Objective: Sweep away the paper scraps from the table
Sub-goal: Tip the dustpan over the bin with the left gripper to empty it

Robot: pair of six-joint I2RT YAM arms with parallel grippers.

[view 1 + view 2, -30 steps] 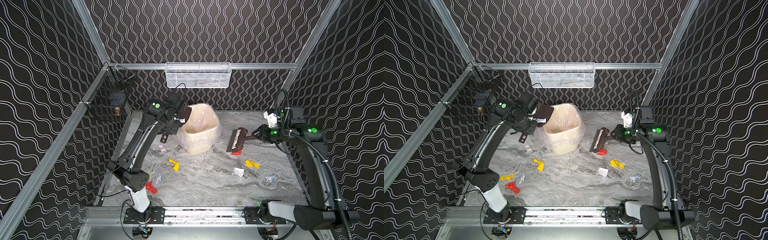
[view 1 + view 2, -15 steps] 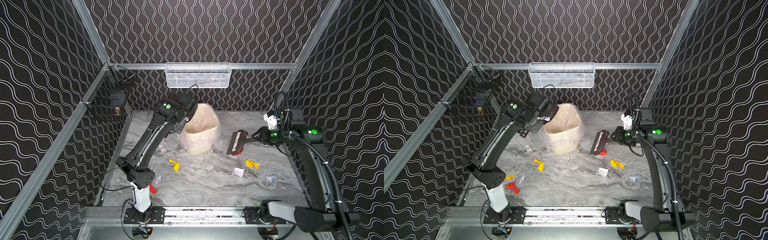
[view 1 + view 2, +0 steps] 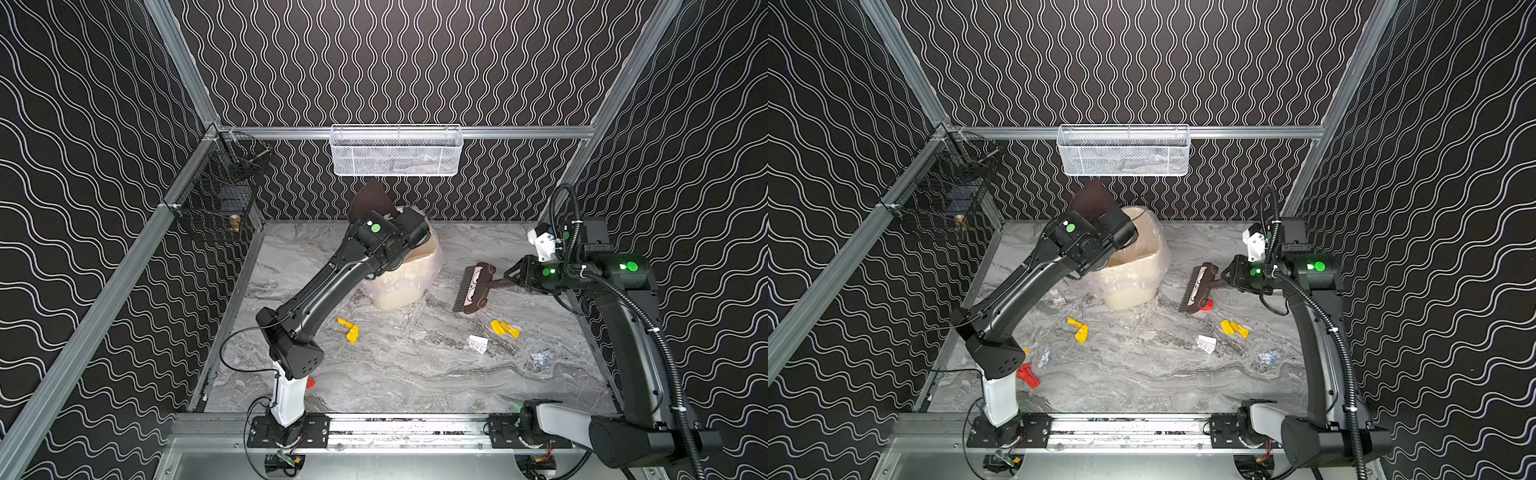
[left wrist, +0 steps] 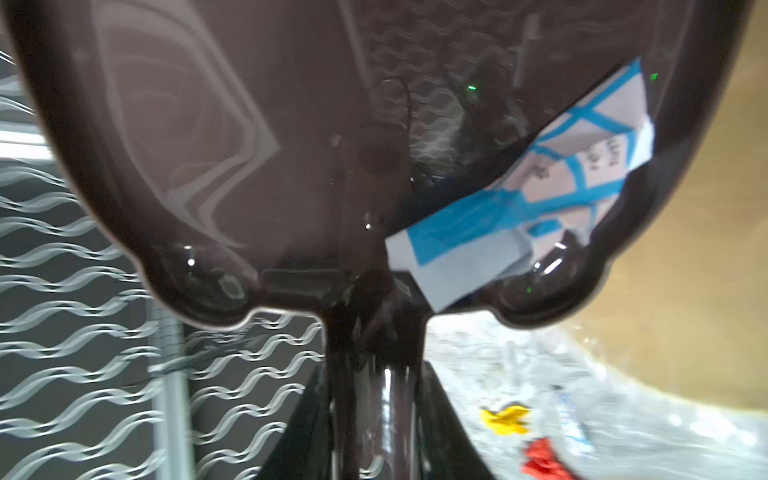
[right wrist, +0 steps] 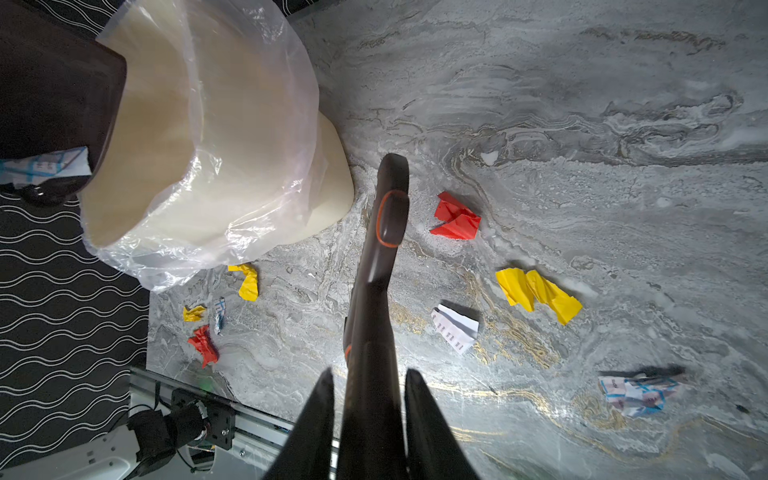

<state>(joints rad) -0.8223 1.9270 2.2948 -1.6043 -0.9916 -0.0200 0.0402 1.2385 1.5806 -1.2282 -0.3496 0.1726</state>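
Right wrist view: right pincer (image 5: 369,374) tight on brush handle (image 5: 374,291), paper scraps (image 5: 455,216) beyond.

Taking the table (image 3: 415,386) centre as the dial, the lined bin (image 3: 397,296) blocks 12 o'clock, with the dustpan (image 3: 369,200) tilted above its rim. The left arm (image 3: 324,286) slants across from 7 toward 12. The brush (image 3: 471,291) stands in the way at 2, and the right arm (image 3: 636,345) lines the 3-to-5 edge. From centre to 6 the way is open, with only low paper scraps (image 3: 478,344) dotted about.
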